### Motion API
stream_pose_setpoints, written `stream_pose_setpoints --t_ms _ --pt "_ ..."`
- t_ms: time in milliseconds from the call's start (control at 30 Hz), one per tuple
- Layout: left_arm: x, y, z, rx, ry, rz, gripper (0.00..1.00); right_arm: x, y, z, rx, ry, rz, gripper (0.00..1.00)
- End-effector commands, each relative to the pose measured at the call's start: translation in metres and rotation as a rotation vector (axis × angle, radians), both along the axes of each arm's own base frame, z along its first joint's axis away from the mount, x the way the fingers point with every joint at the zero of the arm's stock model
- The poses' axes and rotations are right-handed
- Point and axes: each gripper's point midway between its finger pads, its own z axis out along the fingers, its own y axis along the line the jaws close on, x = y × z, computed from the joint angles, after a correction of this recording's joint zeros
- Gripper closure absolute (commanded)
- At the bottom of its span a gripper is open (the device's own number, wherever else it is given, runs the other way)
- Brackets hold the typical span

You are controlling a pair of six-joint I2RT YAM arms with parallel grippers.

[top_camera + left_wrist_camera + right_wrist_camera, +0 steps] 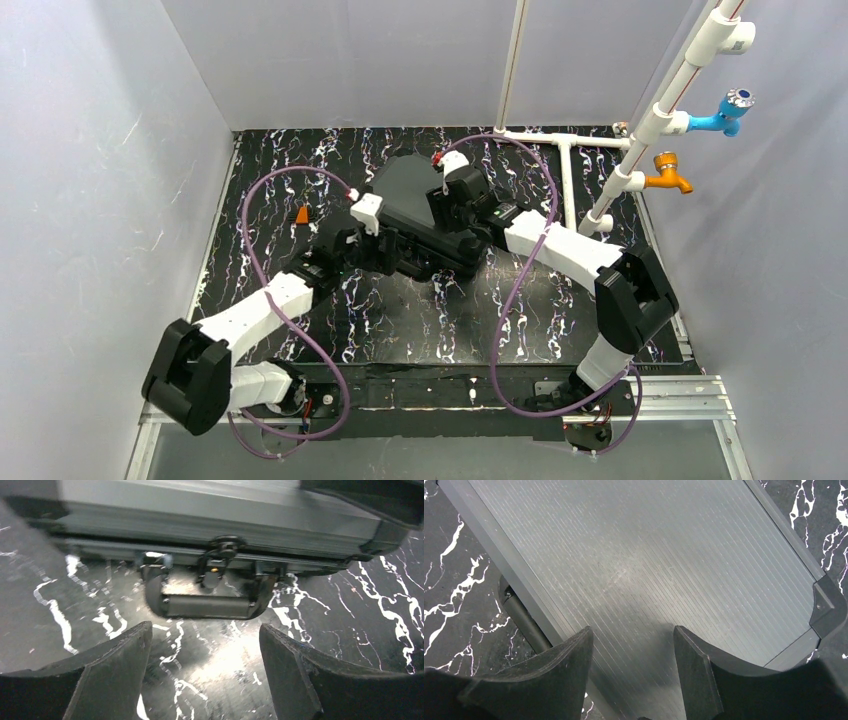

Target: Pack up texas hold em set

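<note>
Nothing legible in any view. No lettering, number or brand mark to be read on the ribbed lid of the case (639, 555), nor on the marbled surface (350, 605) around it.
</note>
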Motion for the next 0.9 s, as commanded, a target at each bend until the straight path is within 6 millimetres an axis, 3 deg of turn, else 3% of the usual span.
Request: stream_pose_setpoints --t_ms 0,233,400,867 --pt "0.011 -0.042 0.011 -0.050 -0.124 -0.107 0.24 0.001 0.007 0.017 0.081 -0.036 0.009 0.32" --pt "0.027 -0.061 -0.020 0.011 -0.126 -0.117 0.29 -0.002 0.001 0.014 0.085 -0.023 0.003 0.32" --pt "0.043 -0.050 -0.028 0.044 -0.176 -0.022 0.32 -0.005 0.003 0.015 0.101 -0.013 0.014 0.32" --pt "0.052 -0.058 -0.036 0.078 -0.257 -0.056 0.42 -0.006 0.011 0.009 0.120 0.019 0.032 0.33"
